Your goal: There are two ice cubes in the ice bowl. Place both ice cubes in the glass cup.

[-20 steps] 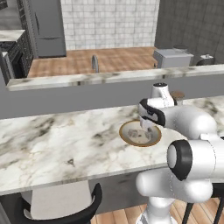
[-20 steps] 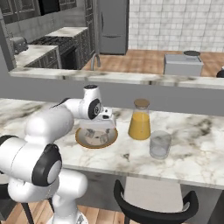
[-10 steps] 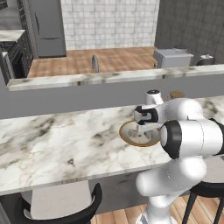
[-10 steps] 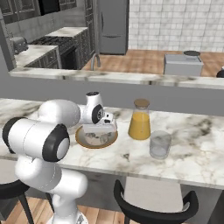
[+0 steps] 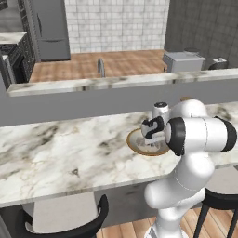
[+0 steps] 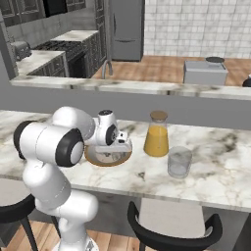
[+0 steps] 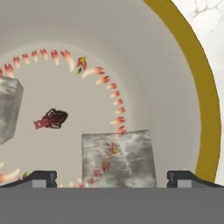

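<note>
Neither cube has left the bowl (image 7: 205,109) yet, so the whole task is still ahead: both cubes must go to the glass (image 6: 179,162), which stands well apart from the bowl on the counter (image 6: 220,162), past the juice carafe (image 6: 157,135), and looks empty as far as the right base view lets one tell.

In the hand view the gripper (image 7: 112,177) hangs low inside the bowl with its fingers (image 7: 41,178) spread wide, pinching nothing. The near cube (image 7: 118,158) lies at 4 o'clock of the bowl's painted ring, squarely between the two tips, with clear space on either side and touching neither. The second cube (image 7: 8,109) sits at 9 o'clock of the ring, cut by the frame edge, outside the span of the fingers.

From the base views the hand (image 5: 151,128) hovers over the bowl's middle. The next move, as I judge it, is a short drop and a close on the near cube.
</note>
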